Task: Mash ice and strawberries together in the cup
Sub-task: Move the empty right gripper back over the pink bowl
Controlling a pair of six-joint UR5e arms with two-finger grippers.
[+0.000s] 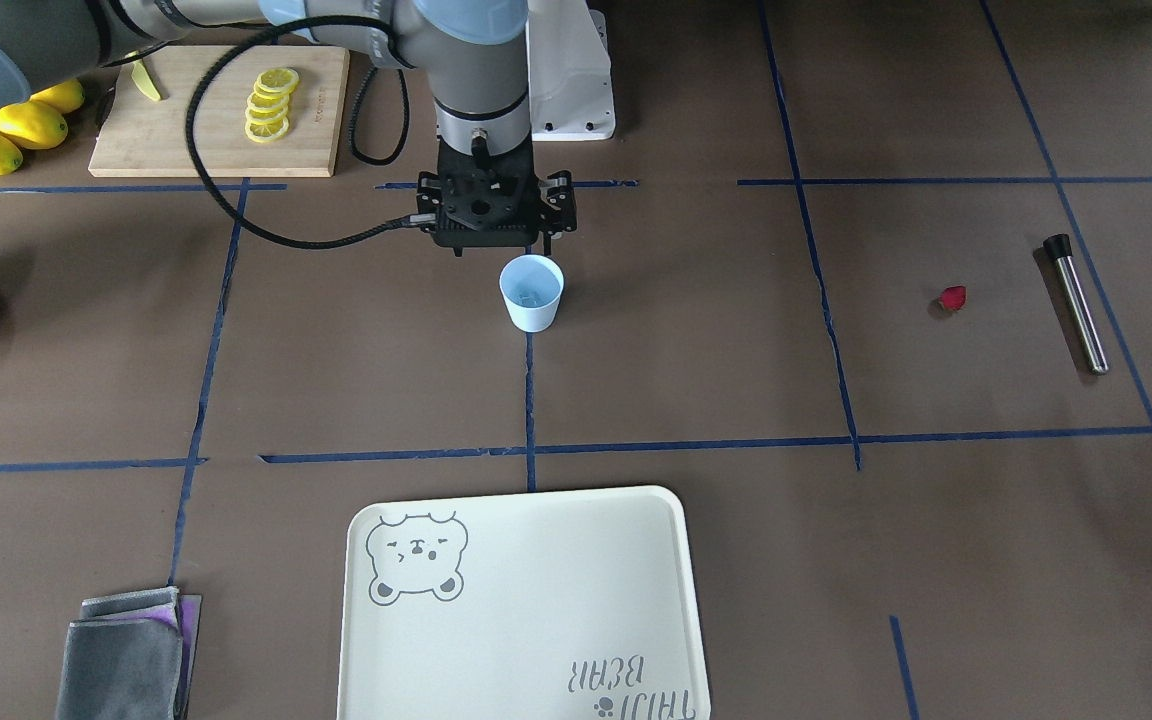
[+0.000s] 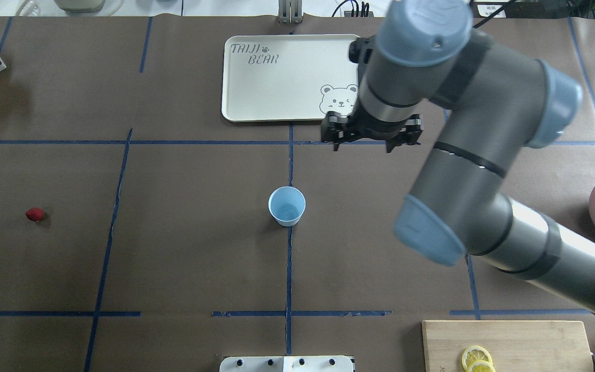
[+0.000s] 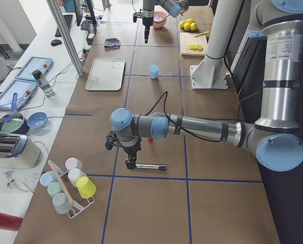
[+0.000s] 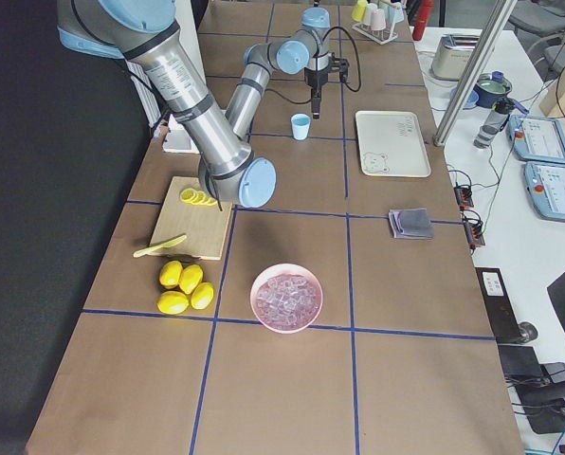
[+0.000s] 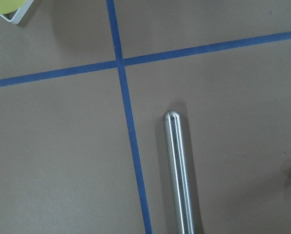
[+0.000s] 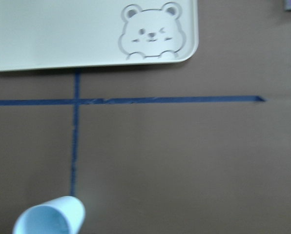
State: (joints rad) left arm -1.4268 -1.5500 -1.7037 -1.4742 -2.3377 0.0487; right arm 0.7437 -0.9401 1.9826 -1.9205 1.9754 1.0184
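Observation:
The pale blue cup point(image 1: 531, 292) point(image 2: 286, 205) stands upright at the table's middle, with a faint clear lump of ice point(image 2: 291, 211) at its bottom. My right gripper point(image 1: 503, 249) point(image 2: 363, 149) hangs high, to the robot's right of the cup, with its fingers apart and nothing in them. The strawberry point(image 1: 952, 298) point(image 2: 34, 214) lies alone on the table towards the robot's left. Beside it lies a steel muddler point(image 1: 1076, 303) point(image 5: 178, 170) with a black end. My left gripper point(image 3: 129, 161) hovers over the muddler's other end; its fingers do not show clearly.
A cream bear tray point(image 2: 277, 103) lies beyond the cup. On the robot's right are a pink bowl of ice point(image 4: 286, 298), several lemons point(image 4: 183, 287) and a cutting board point(image 1: 176, 140) with lemon slices. Grey cloths point(image 1: 126, 660) lie near the tray. A rack of cups point(image 3: 70, 188) stands at the left end.

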